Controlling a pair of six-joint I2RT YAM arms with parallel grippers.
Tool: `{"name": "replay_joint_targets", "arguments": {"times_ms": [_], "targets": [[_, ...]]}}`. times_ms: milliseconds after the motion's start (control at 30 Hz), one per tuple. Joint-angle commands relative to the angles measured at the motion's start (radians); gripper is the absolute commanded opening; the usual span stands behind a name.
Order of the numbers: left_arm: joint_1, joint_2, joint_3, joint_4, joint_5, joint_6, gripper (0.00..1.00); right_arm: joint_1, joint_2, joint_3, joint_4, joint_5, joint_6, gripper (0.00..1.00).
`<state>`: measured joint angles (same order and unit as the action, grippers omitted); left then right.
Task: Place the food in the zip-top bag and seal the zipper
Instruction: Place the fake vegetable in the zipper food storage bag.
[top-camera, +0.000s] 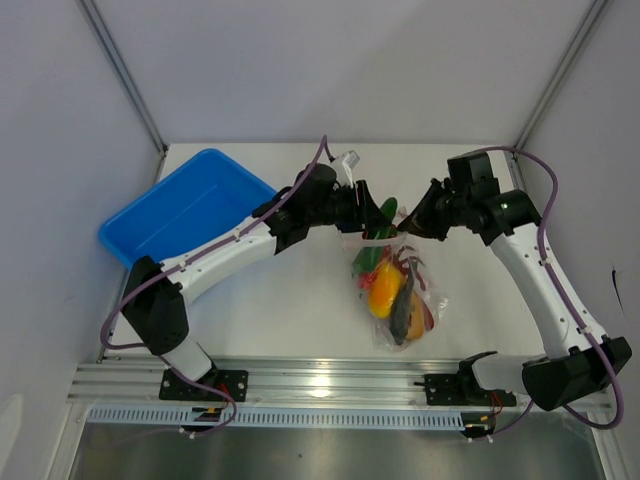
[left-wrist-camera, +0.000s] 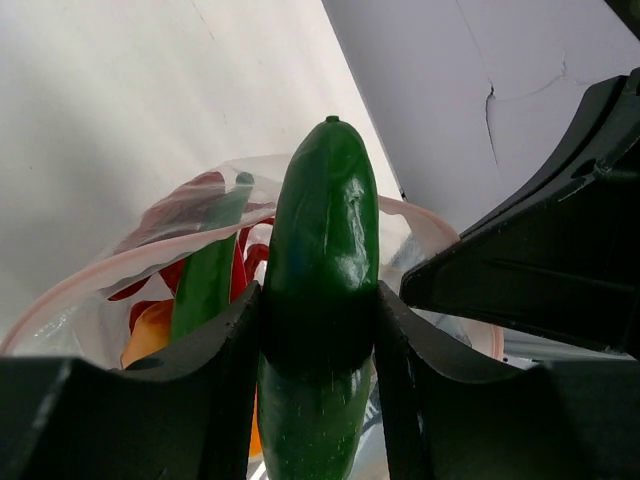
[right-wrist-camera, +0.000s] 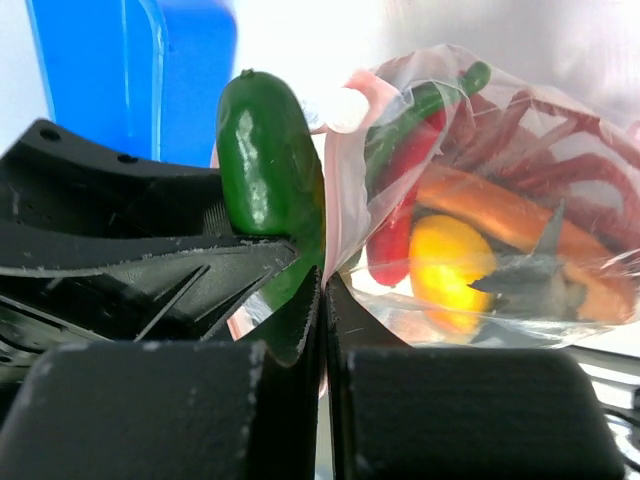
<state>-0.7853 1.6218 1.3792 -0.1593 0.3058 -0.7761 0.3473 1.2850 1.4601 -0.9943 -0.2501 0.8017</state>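
Note:
My left gripper (left-wrist-camera: 318, 310) is shut on a long green vegetable (left-wrist-camera: 325, 250), holding it at the open mouth of the zip-top bag (top-camera: 402, 305). The vegetable's tip (top-camera: 388, 209) points past the rim of the opening. My right gripper (right-wrist-camera: 322, 280) is shut on the bag's pink zipper edge (right-wrist-camera: 333, 200) and lifts that side of the mouth. Inside the clear bag lie a red chilli (right-wrist-camera: 400, 220), a yellow piece (right-wrist-camera: 450, 265), an orange piece (right-wrist-camera: 500, 215), a grey fish (right-wrist-camera: 530, 275) and another green vegetable (left-wrist-camera: 205, 280). The pink zipper (left-wrist-camera: 110, 268) curves open below the held vegetable.
A blue plastic bin (top-camera: 185, 205) stands at the back left of the white table (top-camera: 290, 300), close behind the left arm. White walls enclose the table on three sides. A metal rail (top-camera: 330, 380) with both arm bases runs along the near edge.

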Motion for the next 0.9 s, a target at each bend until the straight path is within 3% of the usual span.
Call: {"name": "replay_joint_targets", "arguments": {"times_ms": [0, 567, 867], "targets": [[-0.006, -0.056, -0.006, 0.012, 0.012, 0.023, 0.00, -0.008, -0.042, 0.002, 0.071, -0.017, 0.073, 0.00], [-0.006, 0.021, 0.188, -0.374, 0.231, 0.207, 0.01, -0.010, -0.006, 0.091, 0.036, 0.136, -0.139, 0.00], [-0.006, 0.099, 0.216, -0.410, 0.331, 0.176, 0.01, -0.007, 0.004, 0.126, 0.031, 0.175, -0.217, 0.00]]}}
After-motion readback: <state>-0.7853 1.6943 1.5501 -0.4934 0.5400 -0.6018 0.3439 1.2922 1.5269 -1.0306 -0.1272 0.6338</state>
